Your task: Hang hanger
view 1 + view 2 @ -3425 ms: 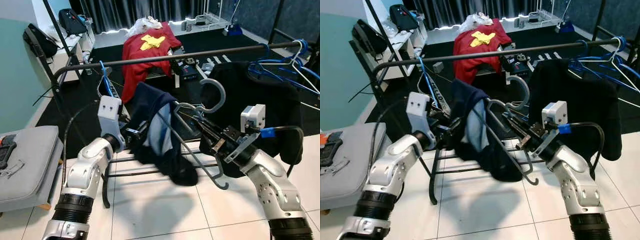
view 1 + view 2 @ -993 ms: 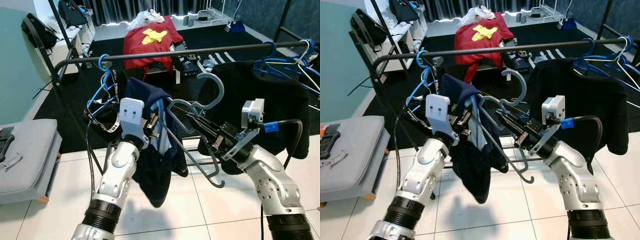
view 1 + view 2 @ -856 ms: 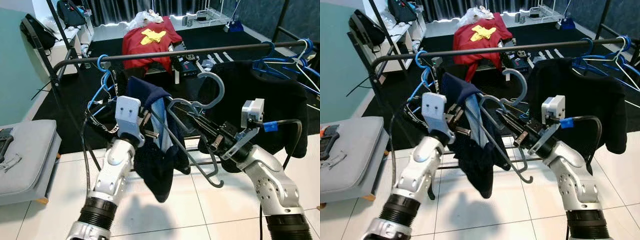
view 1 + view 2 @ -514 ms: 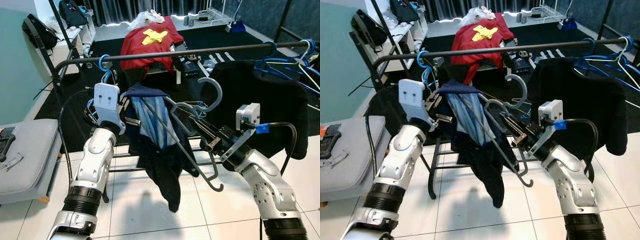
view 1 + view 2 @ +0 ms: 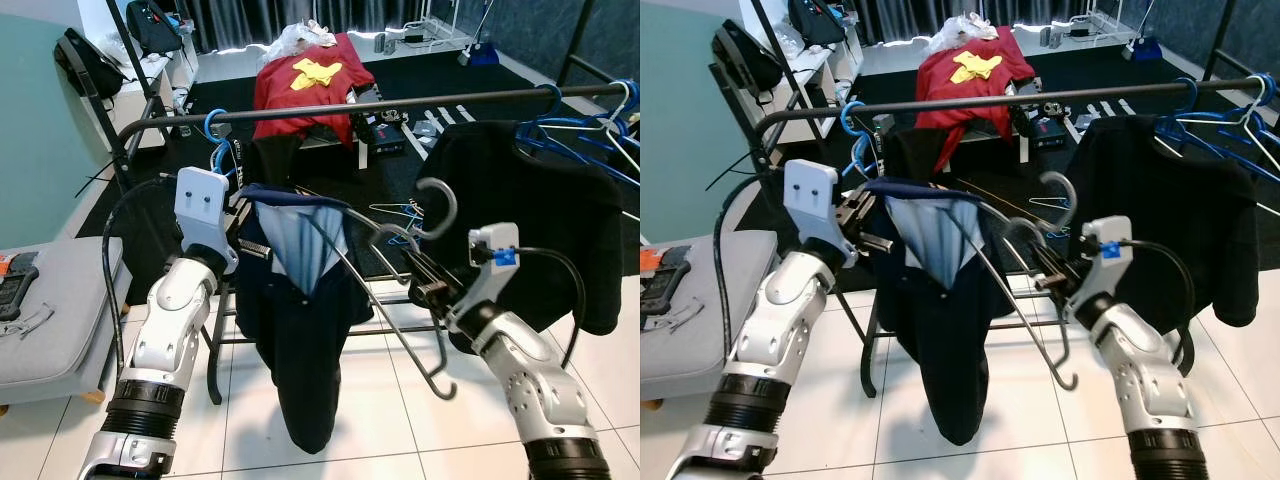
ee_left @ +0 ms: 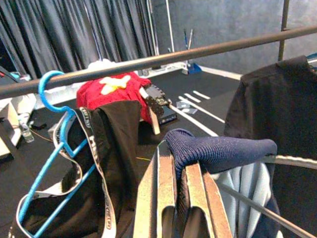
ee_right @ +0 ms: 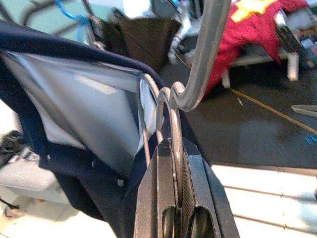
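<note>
A grey hanger (image 5: 437, 203) with a big hook is held below the dark clothes rail (image 5: 380, 104). My right gripper (image 5: 418, 282) is shut on the hanger's neck; in the right wrist view its fingers (image 7: 168, 163) clamp the grey wire under the hook (image 7: 205, 54). A navy garment (image 5: 300, 340) with a pale blue lining is draped over one end of the hanger and hangs down long. My left gripper (image 5: 246, 240) is shut on the garment's left shoulder; in the left wrist view the navy fabric (image 6: 218, 151) is pinched between its fingers (image 6: 161, 183).
A black garment (image 5: 520, 200) and several blue hangers (image 5: 590, 130) hang on the rail's right part. A blue hanger (image 5: 215, 135) with a dark garment hangs at its left end. A red garment (image 5: 305, 85) lies behind. A grey cushioned seat (image 5: 50, 310) stands at the left.
The navy garment has been pulled open around one end of the hanger and now hangs straight down. My left gripper moved left with the shoulder. My right gripper and the hanger shifted slightly down.
</note>
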{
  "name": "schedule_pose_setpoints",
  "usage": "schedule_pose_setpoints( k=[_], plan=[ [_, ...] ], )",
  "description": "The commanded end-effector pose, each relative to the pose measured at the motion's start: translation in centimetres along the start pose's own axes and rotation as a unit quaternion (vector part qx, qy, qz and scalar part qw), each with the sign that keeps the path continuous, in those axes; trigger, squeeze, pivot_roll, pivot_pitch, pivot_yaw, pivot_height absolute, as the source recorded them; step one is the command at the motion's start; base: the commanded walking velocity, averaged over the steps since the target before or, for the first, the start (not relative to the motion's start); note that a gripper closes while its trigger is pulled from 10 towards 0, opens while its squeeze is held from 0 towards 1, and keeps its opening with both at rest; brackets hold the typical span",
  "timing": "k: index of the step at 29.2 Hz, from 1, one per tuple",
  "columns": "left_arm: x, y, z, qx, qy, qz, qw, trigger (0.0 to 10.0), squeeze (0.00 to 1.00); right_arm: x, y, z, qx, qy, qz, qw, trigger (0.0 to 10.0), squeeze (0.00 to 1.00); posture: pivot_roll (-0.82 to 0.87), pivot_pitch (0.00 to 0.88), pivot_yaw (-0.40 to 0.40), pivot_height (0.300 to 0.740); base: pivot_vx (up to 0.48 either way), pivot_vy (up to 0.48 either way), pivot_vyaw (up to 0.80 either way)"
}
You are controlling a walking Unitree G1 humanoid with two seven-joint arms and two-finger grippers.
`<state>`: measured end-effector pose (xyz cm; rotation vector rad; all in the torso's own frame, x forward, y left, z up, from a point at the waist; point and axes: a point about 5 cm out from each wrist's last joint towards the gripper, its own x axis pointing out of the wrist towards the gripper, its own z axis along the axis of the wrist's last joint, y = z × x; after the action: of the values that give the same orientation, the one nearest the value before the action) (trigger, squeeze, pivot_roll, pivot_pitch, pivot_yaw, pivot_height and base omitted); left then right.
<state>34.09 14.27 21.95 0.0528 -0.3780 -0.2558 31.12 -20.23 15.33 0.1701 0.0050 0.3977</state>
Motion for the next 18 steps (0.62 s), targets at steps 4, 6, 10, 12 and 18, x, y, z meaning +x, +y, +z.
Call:
schedule_pose_setpoints(
  k=[4, 6, 10, 12, 18],
  plan=[
    [0.4, -0.4, 0.8, -0.002, -0.012, -0.027, 1.0, 0.0, 0.0, -0.5, 1.1, 0.2, 0.004, -0.002, 0.065, 0.998, 10.0, 0.0, -0.07, 0.05, 0.109, 0.74, 0.0, 0.0, 0.0],
    [0.4, -0.4, 0.8, -0.002, -0.012, -0.027, 1.0, 0.0, 0.0, -0.5, 1.1, 0.2, 0.004, -0.002, 0.065, 0.998, 10.0, 0.0, -0.07, 0.05, 0.109, 0.74, 0.0, 0.0, 0.0],
    [1.4, -1.1, 1.3, 0.012, -0.006, -0.066, 0.998, 0.0, 0.0, -1.4, 3.8, 0.0, -0.02, 0.014, 0.198, 0.98, 10.0, 0.0, -0.08, 0.049, 0.112, 0.74, 0.0, 0.0, 0.0],
    [1.8, -1.2, 1.6, 0.016, -0.003, -0.079, 0.997, 0.0, 0.0, -1.7, 4.1, -0.1, -0.024, 0.022, 0.214, 0.976, 10.0, 0.0, -0.08, 0.05, 0.113, 0.74, 0.0, 0.0, 0.0],
    [2.2, -1.8, 2.4, 0.012, 0.001, -0.107, 0.994, 0.0, 0.0, -1.6, 2.1, -1.3, -0.015, 0.068, 0.123, 0.99, 10.0, 0.0, -0.08, 0.049, 0.115, 0.74, 0.0, 0.0, 0.0]
  ],
)
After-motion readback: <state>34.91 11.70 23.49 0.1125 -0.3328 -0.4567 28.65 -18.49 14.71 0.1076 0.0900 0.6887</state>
